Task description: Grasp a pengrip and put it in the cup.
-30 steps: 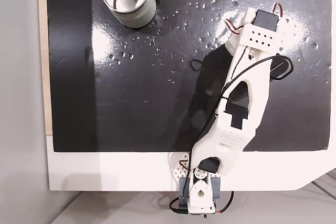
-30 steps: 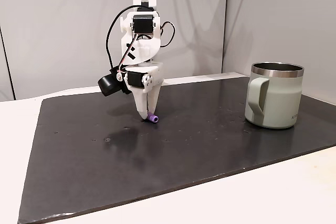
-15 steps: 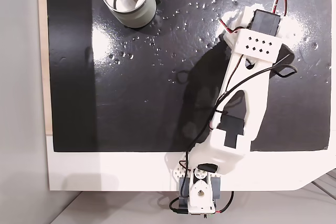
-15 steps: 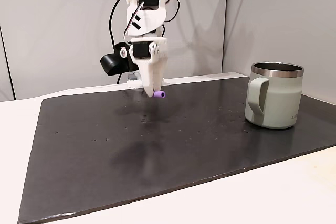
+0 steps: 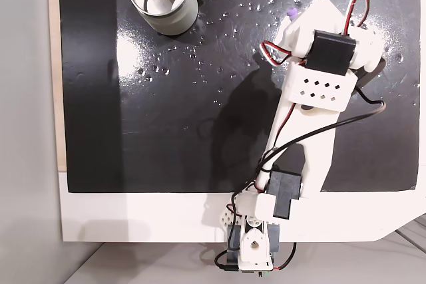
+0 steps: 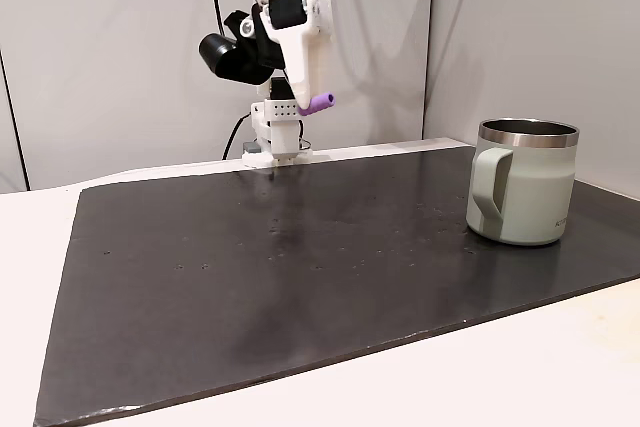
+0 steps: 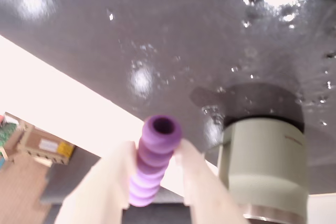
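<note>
Fixed view from the side: since a second ago, when it pinched the pengrip point(image 6: 320, 101) on the black mat point(image 6: 300, 267), the hand point(image 6: 312, 97) has risen high above the mat's far left part, carrying the grip with it. The arm now stands tall over its base at the far edge, wrist bent so the fingers slope down toward the right. In the wrist view the two pale fingers point(image 7: 113, 182) are closed on the pengrip point(image 7: 153, 159), a ribbed light-purple tube whose hollow end sticks out past the fingertips. The cup point(image 6: 520, 182), sage-grey with a steel rim and its handle turned to the near left, stands on the mat's right side, well apart from the hand, unmoved.
</note>
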Motion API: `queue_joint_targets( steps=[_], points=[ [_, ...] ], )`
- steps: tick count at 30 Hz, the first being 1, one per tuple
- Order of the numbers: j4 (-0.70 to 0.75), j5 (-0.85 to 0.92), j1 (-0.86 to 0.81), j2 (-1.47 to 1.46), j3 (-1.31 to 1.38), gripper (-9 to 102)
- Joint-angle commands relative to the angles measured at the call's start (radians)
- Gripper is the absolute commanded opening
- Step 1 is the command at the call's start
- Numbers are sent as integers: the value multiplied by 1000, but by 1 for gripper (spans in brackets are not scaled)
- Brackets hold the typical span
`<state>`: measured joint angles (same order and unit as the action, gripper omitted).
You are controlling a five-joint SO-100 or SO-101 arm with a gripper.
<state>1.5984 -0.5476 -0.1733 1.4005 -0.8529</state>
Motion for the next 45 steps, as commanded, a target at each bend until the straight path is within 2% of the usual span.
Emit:
queue_joint_targets(
  steps=[1, 7, 25, 45],
  points=[
    [-28, 44, 74, 89, 71, 0],
    [-91, 103, 199, 80, 141, 0],
    [-235, 186, 440, -216, 443, 0],
    [-272, 204, 512, -397, 584, 0]
  ],
)
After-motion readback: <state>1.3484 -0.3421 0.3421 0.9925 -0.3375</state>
